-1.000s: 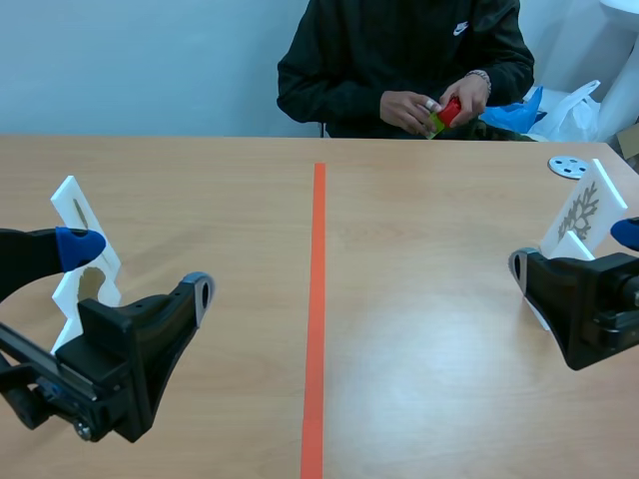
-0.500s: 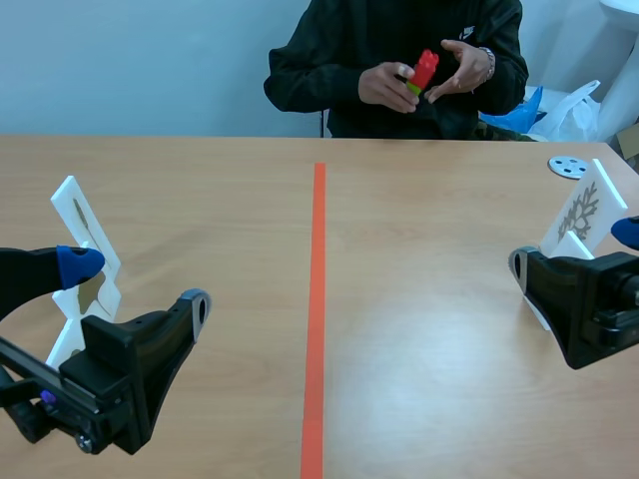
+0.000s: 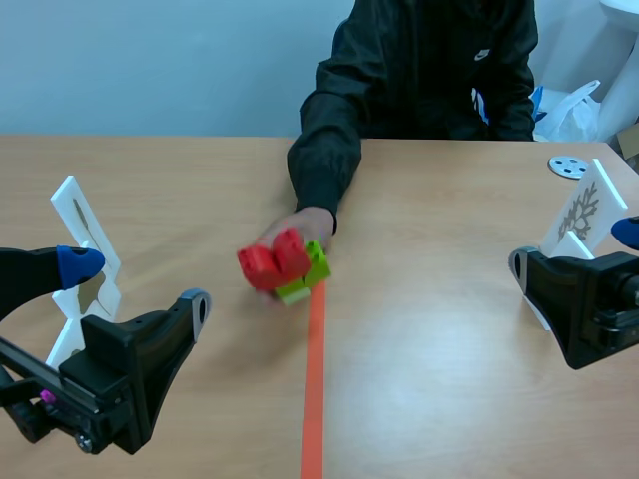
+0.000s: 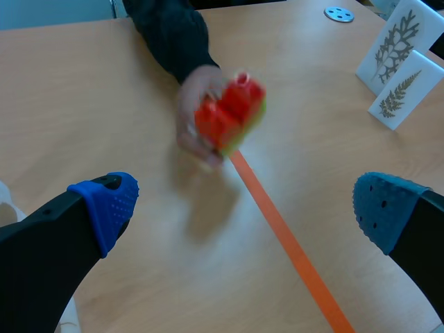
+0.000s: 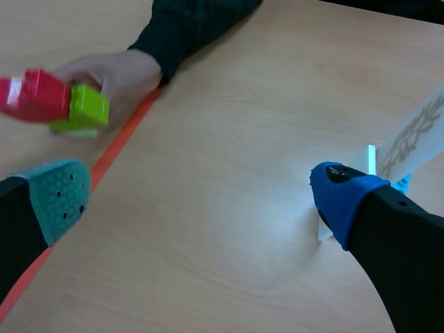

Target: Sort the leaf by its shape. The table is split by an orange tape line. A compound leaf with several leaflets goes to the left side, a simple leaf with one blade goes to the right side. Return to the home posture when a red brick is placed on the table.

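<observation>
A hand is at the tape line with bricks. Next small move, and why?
Probably begin returning to home posture: the hand holds a red brick, stuck to a green brick, down at the tape line, and left pincer and right pincer are open, holding nothing.

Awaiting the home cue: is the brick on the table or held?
Held: a hand grips the brick at the tape; touching the table? Cannot tell.

A hand point(image 3: 305, 226) holds bricks point(image 3: 283, 264) at the tape line point(image 3: 314, 379) mid-surface point(image 3: 429, 329), with one leaf card point(image 3: 80, 225) far left and two leaf cards point(image 4: 397, 48) far right.
</observation>
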